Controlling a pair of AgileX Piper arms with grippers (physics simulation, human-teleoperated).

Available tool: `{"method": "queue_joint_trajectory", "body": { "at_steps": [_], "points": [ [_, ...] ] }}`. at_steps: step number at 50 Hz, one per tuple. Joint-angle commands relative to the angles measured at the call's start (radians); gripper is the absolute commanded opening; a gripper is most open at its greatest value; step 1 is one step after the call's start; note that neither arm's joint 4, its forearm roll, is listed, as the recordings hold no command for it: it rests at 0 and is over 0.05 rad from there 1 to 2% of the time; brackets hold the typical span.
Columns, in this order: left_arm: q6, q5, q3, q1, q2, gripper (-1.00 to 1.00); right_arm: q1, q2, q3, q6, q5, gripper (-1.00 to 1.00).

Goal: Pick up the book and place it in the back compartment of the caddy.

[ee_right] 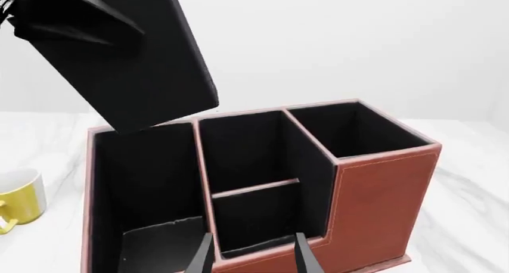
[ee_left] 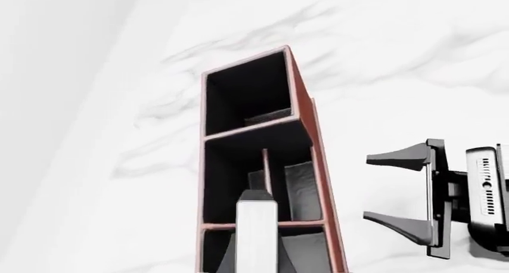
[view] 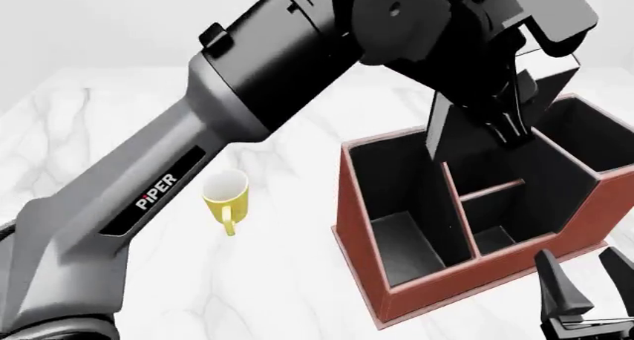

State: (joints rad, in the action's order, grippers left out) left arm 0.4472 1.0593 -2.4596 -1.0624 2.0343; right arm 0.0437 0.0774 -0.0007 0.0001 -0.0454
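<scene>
My left gripper (view: pixel 507 123) is shut on the black book (view: pixel 462 136) and holds it upright, a little tilted, above the reddish-brown caddy (view: pixel 436 284). In the left wrist view the book's white page edge (ee_left: pixel 256 225) hangs over the short divider (ee_left: pixel 266 168) between the two small cells. The back compartment (view: pixel 492 237) lies by the low wall and shows in the right wrist view (ee_right: pixel 254 219). There the book (ee_right: pixel 135 58) hovers above the caddy's long cell. My right gripper (view: pixel 584 282) is open and empty just outside the low wall.
A yellow mug (view: pixel 226 193) stands on the white marble table (view: pixel 119 132), left of the caddy. The caddy's long narrow compartment (view: pixel 396 229) is on its left and a tall square one (view: pixel 595 136) on its right. My left arm (view: pixel 198 162) spans the view.
</scene>
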Motion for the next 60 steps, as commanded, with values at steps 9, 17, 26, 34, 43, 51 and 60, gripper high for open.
{"method": "queue_joint_trajectory", "body": {
  "at_steps": [9, 17, 26, 34, 43, 51, 60],
  "points": [
    [-0.058, -0.196, 0.139, -0.055, 0.046, -1.00, 0.004, -0.021, 0.001, -0.002, 0.018, 1.00],
    [-0.068, -0.254, 0.191, -0.053, 0.066, -1.00, 0.006, -0.003, 0.000, 0.001, 0.006, 1.00],
    [-0.078, -0.312, 0.258, -0.051, 0.075, -1.00, 0.007, -0.001, 0.000, 0.004, 0.004, 1.00],
    [-0.095, -0.356, 0.284, -0.058, 0.076, -1.00, 0.007, 0.004, 0.000, 0.006, 0.001, 1.00],
    [-0.093, -0.416, 0.300, -0.052, 0.082, -1.00, 0.007, 0.011, 0.000, 0.008, -0.003, 1.00],
    [-0.092, -0.422, 0.293, -0.054, 0.094, -1.00, 0.008, -0.001, 0.000, 0.009, 0.007, 1.00],
    [-0.095, -0.439, 0.291, -0.055, 0.119, -1.00, 0.008, 0.003, 0.000, 0.011, 0.003, 1.00]
  ]
}}
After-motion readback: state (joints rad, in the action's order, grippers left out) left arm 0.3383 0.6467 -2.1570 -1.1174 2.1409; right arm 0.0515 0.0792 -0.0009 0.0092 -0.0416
